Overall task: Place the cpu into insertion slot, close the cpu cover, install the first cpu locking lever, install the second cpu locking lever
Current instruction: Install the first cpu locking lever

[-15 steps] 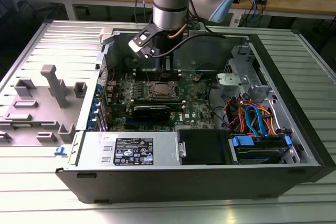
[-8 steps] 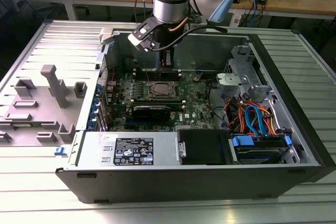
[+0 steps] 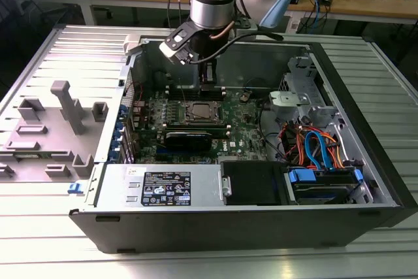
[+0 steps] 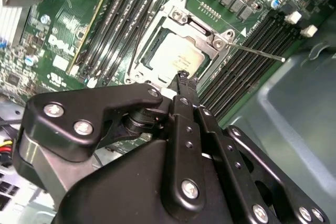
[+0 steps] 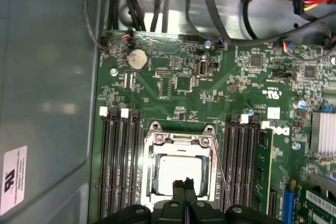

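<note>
In the exterior view, the arm is reaching down into the open computer case (image 3: pixel 366 115). The gripper (image 3: pixel 208 83) is hanging just above the insertion slot (image 3: pixel 199 113) on the green motherboard (image 3: pixel 245 122).

In the second wrist view, the two black fingers (image 4: pixel 185 90) are pressing together with nothing between them — closed tight and empty. Their tips are sitting over one edge of the insertion slot. The cpu (image 4: pixel 176 56) is lying flat inside the slot, with its grey top showing. The cpu cover (image 4: pixel 202 27) is lying down around it like a picture frame. A thin metal lever (image 4: pixel 260 52) is sticking out from one corner of the slot, across the long black memory slots (image 4: pixel 239 66).

In the first wrist view, the closed fingertips are hovering over the edge of the cpu — right at the rim of the slot. The cover is framing the chip, and the thin lever is running along one side of the slot, between it and the memory slots.
</note>
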`<state>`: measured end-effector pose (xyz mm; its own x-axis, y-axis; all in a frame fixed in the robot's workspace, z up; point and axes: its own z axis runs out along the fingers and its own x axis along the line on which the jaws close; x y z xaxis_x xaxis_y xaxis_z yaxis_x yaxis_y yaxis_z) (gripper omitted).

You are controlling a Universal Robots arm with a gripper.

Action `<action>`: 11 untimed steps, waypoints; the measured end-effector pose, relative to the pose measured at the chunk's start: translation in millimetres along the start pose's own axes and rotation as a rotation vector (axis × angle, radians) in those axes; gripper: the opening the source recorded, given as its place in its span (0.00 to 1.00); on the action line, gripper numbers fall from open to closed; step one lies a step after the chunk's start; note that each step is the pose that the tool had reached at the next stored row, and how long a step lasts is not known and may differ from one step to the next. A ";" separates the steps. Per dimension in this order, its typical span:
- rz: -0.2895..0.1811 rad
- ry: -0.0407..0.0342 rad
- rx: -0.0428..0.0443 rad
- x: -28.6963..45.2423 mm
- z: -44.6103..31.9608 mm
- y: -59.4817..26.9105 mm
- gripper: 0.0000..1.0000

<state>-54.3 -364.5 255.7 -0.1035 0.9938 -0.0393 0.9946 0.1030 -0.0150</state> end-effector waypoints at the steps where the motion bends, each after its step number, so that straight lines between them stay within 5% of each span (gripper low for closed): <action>1: -0.029 -0.0004 -0.0012 0.0 0.0 -0.1 0.11; 6: -0.113 -0.0018 -0.0044 0.0 0.0 0.0 0.11; 11: -0.131 -0.0020 -0.0051 0.2 0.0 -2.4 0.11</action>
<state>-56.7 -364.5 255.8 -0.2330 0.9717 -0.0393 0.9725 0.2326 -0.0151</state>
